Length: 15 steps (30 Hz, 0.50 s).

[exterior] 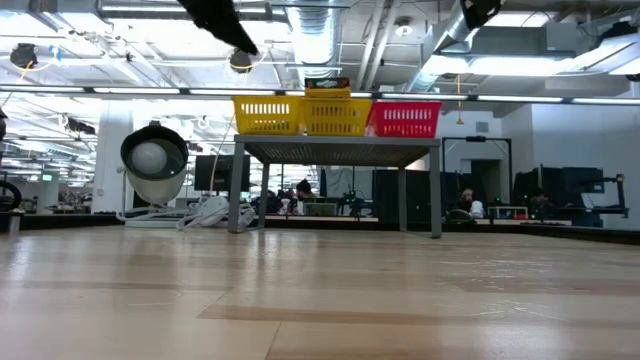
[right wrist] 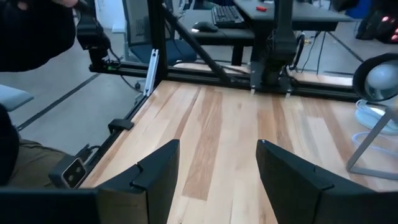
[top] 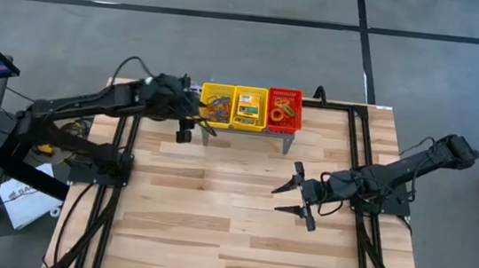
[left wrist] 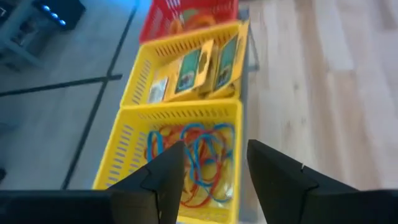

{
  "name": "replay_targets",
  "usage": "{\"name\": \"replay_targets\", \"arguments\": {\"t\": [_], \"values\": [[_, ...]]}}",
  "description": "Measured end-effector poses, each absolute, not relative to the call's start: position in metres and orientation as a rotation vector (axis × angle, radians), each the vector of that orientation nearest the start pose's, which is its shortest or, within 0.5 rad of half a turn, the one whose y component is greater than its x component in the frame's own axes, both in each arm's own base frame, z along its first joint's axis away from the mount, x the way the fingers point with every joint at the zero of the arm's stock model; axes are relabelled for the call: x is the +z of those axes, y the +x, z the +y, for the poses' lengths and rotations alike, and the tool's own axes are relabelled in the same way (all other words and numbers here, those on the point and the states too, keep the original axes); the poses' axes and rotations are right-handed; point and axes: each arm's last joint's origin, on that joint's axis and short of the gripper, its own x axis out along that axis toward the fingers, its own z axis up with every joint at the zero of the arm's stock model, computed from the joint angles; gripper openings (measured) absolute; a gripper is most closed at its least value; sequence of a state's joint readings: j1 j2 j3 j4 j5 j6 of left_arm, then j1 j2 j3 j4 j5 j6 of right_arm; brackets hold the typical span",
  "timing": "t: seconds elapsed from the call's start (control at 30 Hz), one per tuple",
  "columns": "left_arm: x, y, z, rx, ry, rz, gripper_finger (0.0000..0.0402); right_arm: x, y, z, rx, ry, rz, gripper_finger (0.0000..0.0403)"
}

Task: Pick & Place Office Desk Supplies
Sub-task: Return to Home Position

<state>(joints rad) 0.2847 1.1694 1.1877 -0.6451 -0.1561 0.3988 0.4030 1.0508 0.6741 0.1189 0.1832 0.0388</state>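
Three baskets stand side by side on a grey stand at the table's far edge. The left yellow basket holds a tangle of red, orange and blue rubber bands. The middle yellow basket holds yellow-and-green crayon boxes. The red basket holds orange rings. My left gripper is open and hovers over the rubber-band basket with nothing between its fingers. My right gripper is open and hangs over the bare wood right of the table's middle, pointing toward the left edge.
Black frame rails run along the table's left and right sides. A white round lamp stands on the table, also seen as the lamp in the right wrist view. A person's dark sleeve shows off the left edge. Bare wood fills the table's middle and near part.
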Motion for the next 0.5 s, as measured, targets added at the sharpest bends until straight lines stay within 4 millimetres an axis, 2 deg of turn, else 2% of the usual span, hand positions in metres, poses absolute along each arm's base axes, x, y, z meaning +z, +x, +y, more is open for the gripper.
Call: {"name": "replay_targets", "arguments": {"t": [0.13,0.3,0.4,0.5], "values": [[0.371,0.21,0.059,0.269,0.29,0.611,0.0162,0.291,0.214,0.082,0.207,-0.075,0.215,0.0209],[0.388,0.19,0.039,0.132,0.234,0.48,0.0142,0.327,0.194,0.074,0.211,-0.101,0.173,0.0192],[0.396,0.176,0.027,0.03,0.215,0.412,0.0111,0.338,0.178,0.068,0.216,-0.109,0.153,0.0151],[0.398,0.165,0.017,-0.028,0.197,0.369,0.0063,0.342,0.159,0.061,0.217,-0.112,0.159,0.0087]]}}
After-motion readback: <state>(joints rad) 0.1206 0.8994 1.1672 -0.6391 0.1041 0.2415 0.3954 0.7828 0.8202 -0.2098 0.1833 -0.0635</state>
